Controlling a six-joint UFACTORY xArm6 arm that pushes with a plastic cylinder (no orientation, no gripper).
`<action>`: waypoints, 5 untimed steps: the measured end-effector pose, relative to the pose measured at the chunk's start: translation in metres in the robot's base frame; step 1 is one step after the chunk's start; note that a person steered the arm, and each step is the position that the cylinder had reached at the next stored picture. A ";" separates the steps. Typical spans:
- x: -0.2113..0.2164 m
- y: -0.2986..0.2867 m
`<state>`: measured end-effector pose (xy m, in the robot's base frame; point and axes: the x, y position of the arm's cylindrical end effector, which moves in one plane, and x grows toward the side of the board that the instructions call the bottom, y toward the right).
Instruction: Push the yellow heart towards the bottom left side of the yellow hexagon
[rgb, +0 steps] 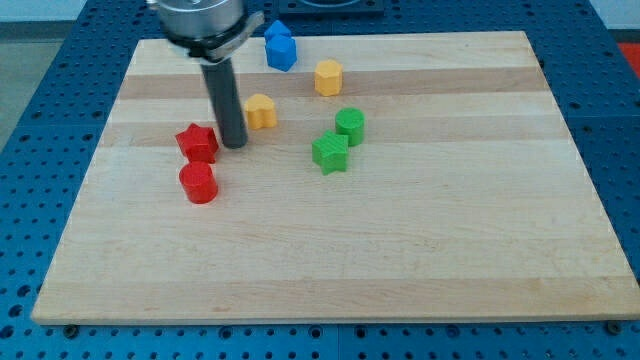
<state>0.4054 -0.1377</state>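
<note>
1. At the view's left, a red star-shaped plastic block (198, 142) sat just above a red plastic cylinder (198, 183) on the pale wooden board (420, 250).
2. My tip (235, 144) stood just right of the star; it is a bare rod, so nothing was gripped.
3. The yellow plastic heart (261, 111) lay just up-right of my tip.
4. A blue plastic block (281, 46) sat near the top edge.
5. The yellow plastic hexagon (328, 76) lay up-right of the heart, apart.
6. A green plastic star (329, 152) and a green plastic cylinder (350, 125) were rightmost.

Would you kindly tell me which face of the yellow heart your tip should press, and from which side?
No grasp: push it. Press the yellow heart on its lower-left face, since the yellow hexagon lies up-right. My tip sits just left and below it, beside the red star.
</note>
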 end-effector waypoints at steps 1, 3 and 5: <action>-0.010 -0.012; -0.039 0.021; -0.058 0.087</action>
<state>0.3476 -0.0504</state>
